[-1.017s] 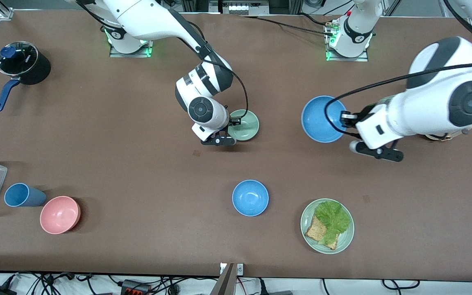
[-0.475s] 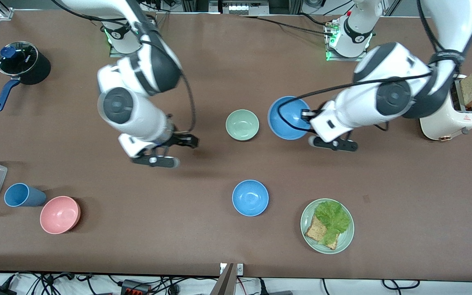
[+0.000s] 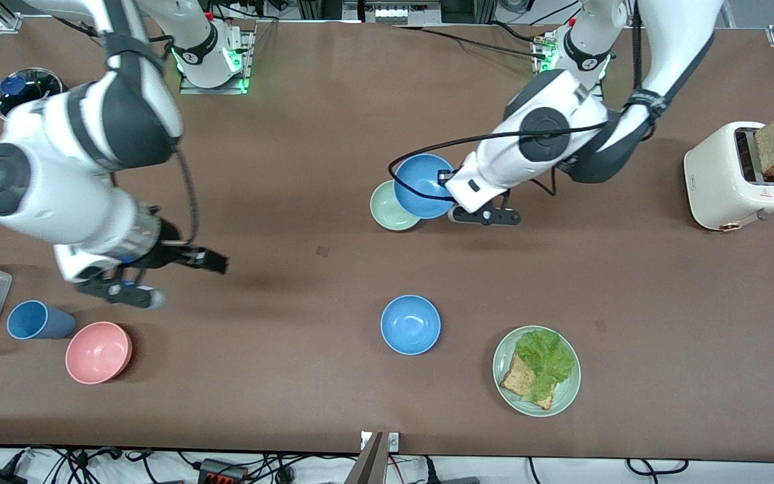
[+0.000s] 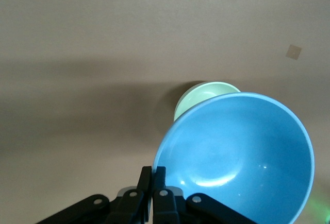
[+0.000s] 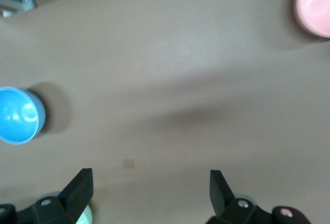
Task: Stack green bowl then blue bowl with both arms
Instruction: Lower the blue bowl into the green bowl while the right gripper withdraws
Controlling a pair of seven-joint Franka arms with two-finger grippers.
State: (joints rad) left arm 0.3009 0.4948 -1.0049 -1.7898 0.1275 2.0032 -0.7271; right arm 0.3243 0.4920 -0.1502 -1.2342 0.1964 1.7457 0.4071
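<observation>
Fingers (image 4: 154,183) of the left gripper (image 3: 442,183) are clamped together on the rim of the blue bowl (image 3: 422,186), held tilted in the air over the green bowl (image 3: 387,207) and overlapping it in the front view; whether the two bowls touch cannot be told. That green bowl sits on the brown surface (image 3: 333,316) near the middle, toward the arms' bases. Fingers (image 5: 80,187) of the right gripper (image 3: 189,257) stand wide apart and hold nothing, over bare surface toward the right arm's end of the table. A second blue bowl (image 3: 410,325) rests nearer the front camera, beside a green plate (image 3: 565,395) of lettuce and toast. A pink bowl (image 3: 98,352) and a blue cup (image 3: 36,320) sit together at the right arm's end, while a white toaster (image 3: 723,181) with a slice of bread stands at the left arm's end.
</observation>
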